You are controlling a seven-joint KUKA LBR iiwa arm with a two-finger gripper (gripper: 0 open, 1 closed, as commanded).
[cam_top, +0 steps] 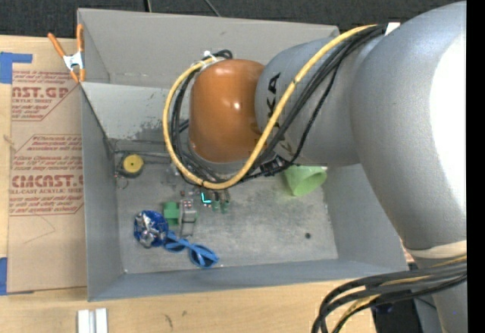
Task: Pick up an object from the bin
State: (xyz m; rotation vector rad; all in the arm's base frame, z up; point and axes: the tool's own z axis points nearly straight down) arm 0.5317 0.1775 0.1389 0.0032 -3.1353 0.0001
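Note:
My gripper point(195, 204) pokes out from under the orange wrist cover, low over the bin floor left of the middle. A small green block point(172, 211) lies right beside it on its left. Just below and to the left lies a crumpled blue and silver thing point(150, 227), with a blue looped strip point(194, 250) trailing from it toward the front wall. Much of the gripper is hidden by the cover.
A yellow round disc point(132, 164) rests near the left wall. A pale green cup-like thing point(305, 179) lies on the right, partly under the arm. The arm and its cables span the bin's upper right.

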